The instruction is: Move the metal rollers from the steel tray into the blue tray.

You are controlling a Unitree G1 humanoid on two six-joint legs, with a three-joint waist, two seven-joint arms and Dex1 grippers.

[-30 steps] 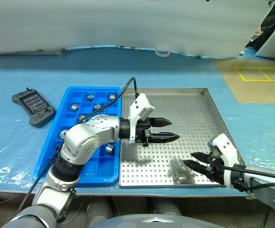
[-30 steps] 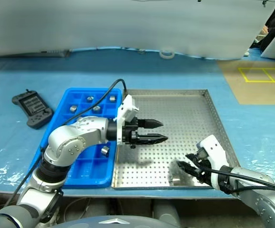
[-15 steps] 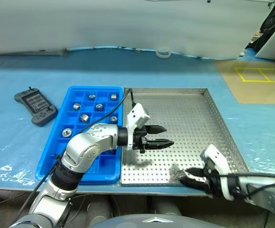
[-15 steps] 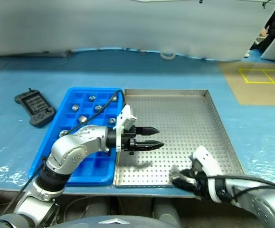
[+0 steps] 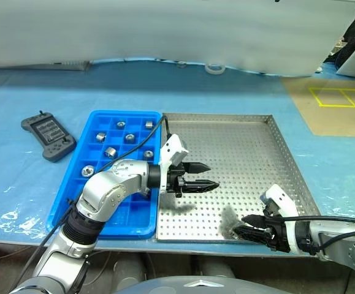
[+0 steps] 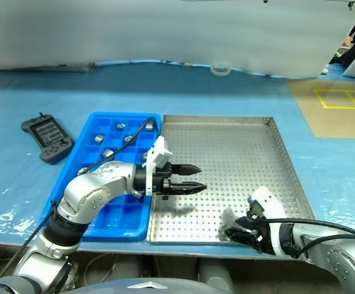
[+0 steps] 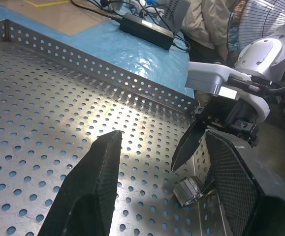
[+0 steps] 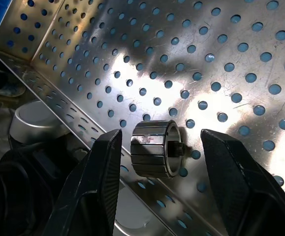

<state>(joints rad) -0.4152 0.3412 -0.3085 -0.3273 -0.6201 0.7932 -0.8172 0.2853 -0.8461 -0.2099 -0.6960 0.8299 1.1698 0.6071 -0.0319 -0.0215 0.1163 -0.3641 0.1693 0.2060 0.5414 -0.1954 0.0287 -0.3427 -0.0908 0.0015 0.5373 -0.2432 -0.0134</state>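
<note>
1. No readable writing or brand; the dark grey controller [image 5: 48, 139] on the blue-covered desk [image 5: 18, 184] has a screen, its text too small to make out.
2. Steel tray [image 5: 238, 153] sits at desk centre, blue tray [image 5: 73, 202] touching its 9 o'clock side.
3. One metal roller [image 8: 155, 148] left in the steel tray, at the tray's 6 o'clock side beside the near rim; lying on its side, long axis roughly parallel to the floor, bore end facing one finger. Hard to make out from the head views.
4. Right gripper [image 8: 157, 162] fingers apart, straddling the roller, not touching it.
5. Left gripper [image 5: 197, 176] fingers apart, empty, over the tray's 8 o'clock area, pointing towards 3 o'clock.
6. At least seven rollers [image 5: 111, 151] in blue tray compartments; the left arm hides part of that tray.
</note>
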